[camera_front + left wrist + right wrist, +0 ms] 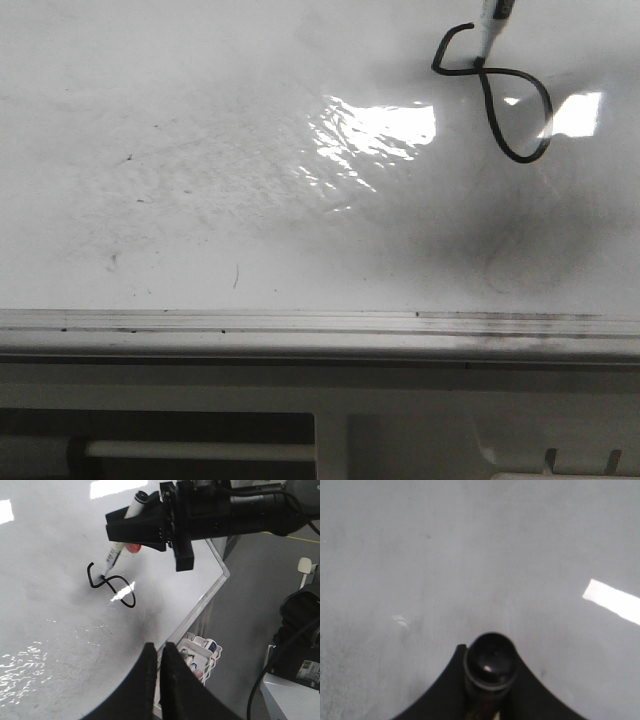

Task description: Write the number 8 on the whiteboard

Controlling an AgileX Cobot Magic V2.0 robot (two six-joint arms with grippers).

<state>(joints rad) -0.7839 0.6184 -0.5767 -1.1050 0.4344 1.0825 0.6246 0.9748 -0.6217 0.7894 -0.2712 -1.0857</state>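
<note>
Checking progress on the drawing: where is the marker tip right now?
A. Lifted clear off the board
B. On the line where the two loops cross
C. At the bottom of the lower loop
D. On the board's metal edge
B: the marker tip meets the number 8 at its crossing on the whiteboard.

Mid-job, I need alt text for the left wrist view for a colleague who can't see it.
The right arm's black gripper holds a white marker, its tip touching a black hand-drawn figure-8 line on the glossy white whiteboard. The left gripper sits in the foreground, fingers shut and empty. The board's silver edge rail runs beside them.
</note>
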